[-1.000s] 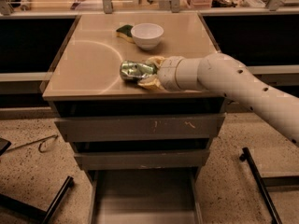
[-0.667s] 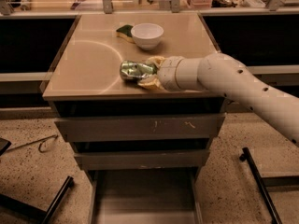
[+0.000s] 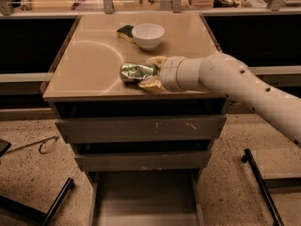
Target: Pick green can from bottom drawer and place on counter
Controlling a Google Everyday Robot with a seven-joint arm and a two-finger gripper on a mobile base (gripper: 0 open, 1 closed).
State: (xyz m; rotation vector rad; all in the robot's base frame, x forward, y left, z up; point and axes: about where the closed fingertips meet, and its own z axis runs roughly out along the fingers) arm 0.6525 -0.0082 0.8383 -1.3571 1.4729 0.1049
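Hand is over the counter near the front edge, fingers opening on either side of the green can. Can lies on its side, low over the counter; contact unclear. Bottom drawer is pulled out; white bowl and sponge sit near the back.

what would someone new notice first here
The thick white arm reaching in from the right, its gripper opening at the dented green can at the front of the counter. Behind them sit a white bowl and a sponge. At the bottom, the bottom drawer stands pulled out.
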